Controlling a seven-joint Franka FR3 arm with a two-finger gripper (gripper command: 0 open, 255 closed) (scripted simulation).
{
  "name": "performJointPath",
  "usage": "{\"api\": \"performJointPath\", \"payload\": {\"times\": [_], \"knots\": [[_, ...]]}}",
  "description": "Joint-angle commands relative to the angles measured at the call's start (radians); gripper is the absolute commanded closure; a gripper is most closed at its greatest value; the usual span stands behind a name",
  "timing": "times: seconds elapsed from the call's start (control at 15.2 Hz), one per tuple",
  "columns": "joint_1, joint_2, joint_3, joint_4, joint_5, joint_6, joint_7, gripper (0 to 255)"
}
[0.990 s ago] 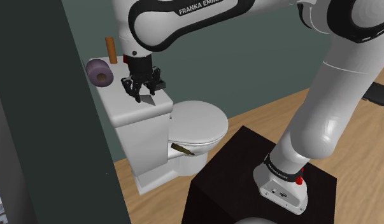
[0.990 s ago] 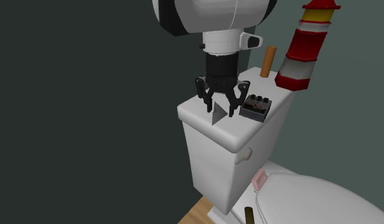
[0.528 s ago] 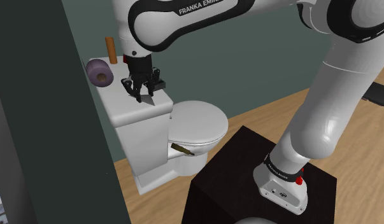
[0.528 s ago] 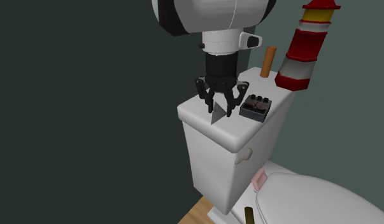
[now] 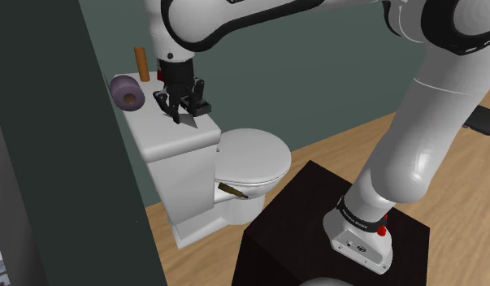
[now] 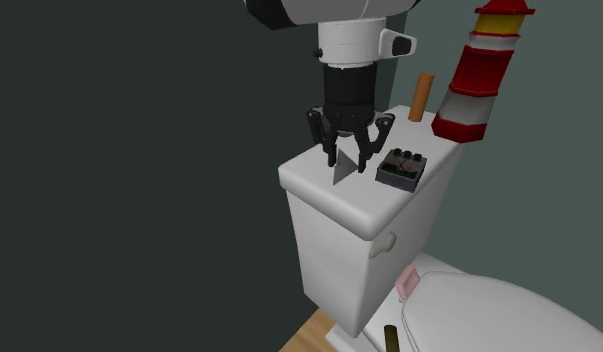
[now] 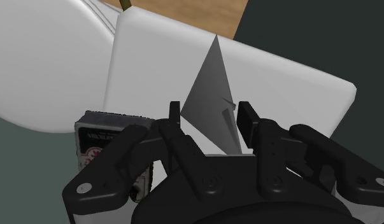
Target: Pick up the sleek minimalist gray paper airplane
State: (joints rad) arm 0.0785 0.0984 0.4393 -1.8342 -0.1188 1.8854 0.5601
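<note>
wrist view: gripper (image 7: pixel 211 116) fingers (image 7: pixel 248 117) clamped across grey paper plane (image 7: pixel 213 79), long axis straight out from palm, nose away. second exterior view: plane over toilet tank lid (image 6: pixel 307 178), black box (image 6: pixel 401 168) just beside at 3 o'clock; lift straight up.

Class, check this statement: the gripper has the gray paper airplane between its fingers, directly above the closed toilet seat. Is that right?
One detail is wrong. The gripper has the gray paper airplane between its fingers directly above the tank lid, not the closed toilet seat. The shoulder view shows this.
</note>
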Motion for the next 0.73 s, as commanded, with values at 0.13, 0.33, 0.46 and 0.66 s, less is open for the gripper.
{"api": "performJointPath", "payload": {"times": [0.13,0.33,0.46,0.66], "knots": [[0.000,-0.010,0.001,0.043,0.006,-0.052,-0.007,255],[0.000,-0.014,0.001,0.079,0.009,-0.092,-0.011,255],[0.000,-0.015,0.002,0.104,0.010,-0.118,-0.014,255],[0.001,-0.016,0.002,0.119,0.011,-0.133,-0.015,255]]}}
